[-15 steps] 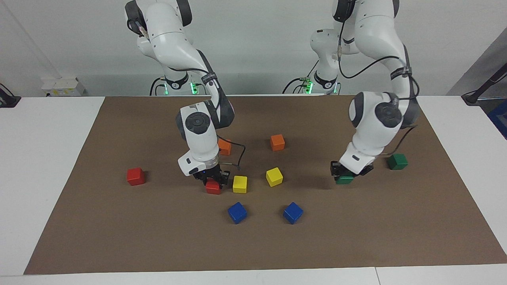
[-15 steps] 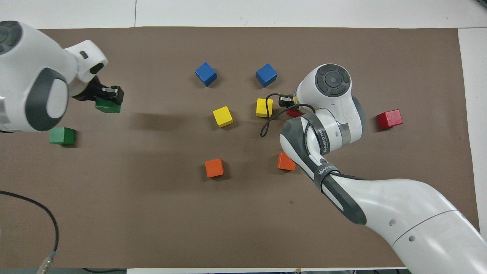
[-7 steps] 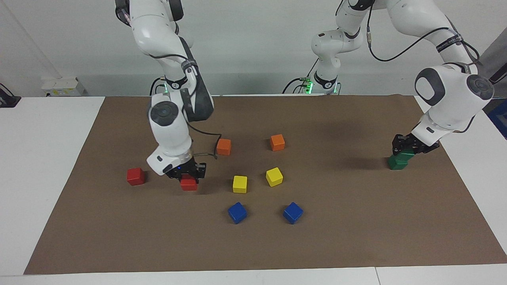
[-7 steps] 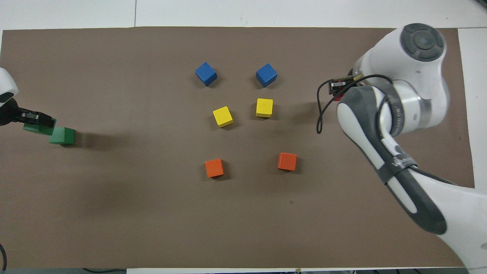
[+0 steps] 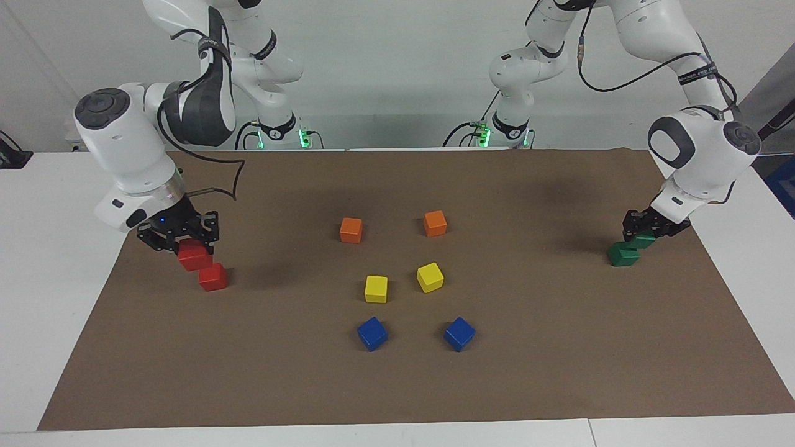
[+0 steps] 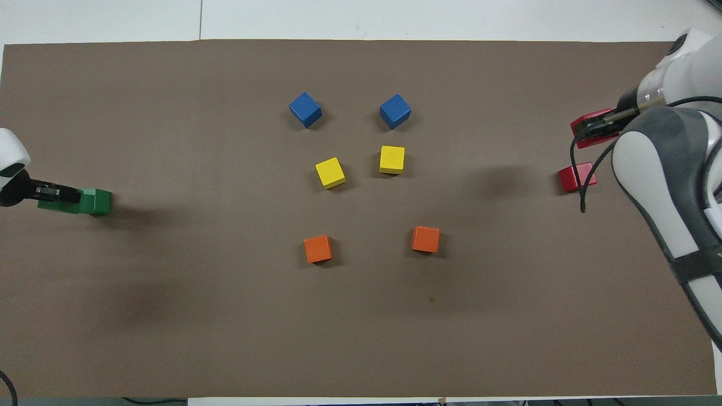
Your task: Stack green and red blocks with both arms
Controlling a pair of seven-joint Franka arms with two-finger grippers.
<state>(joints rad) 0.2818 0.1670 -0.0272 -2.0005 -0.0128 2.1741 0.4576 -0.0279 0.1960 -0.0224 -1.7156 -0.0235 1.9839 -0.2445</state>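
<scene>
red cube (image 5: 191,255) in right pincer (image 5: 180,236), green cube (image 5: 643,239) in left pincer (image 5: 646,226)

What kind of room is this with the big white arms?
Probably a robot lab. Two white arms work at a table covered by a brown mat. The left gripper and right gripper each hold a block amid loose colored blocks.

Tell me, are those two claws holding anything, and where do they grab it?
Yes. The right gripper holds a red block by its top sides; the left gripper holds a green block the same way.
</scene>
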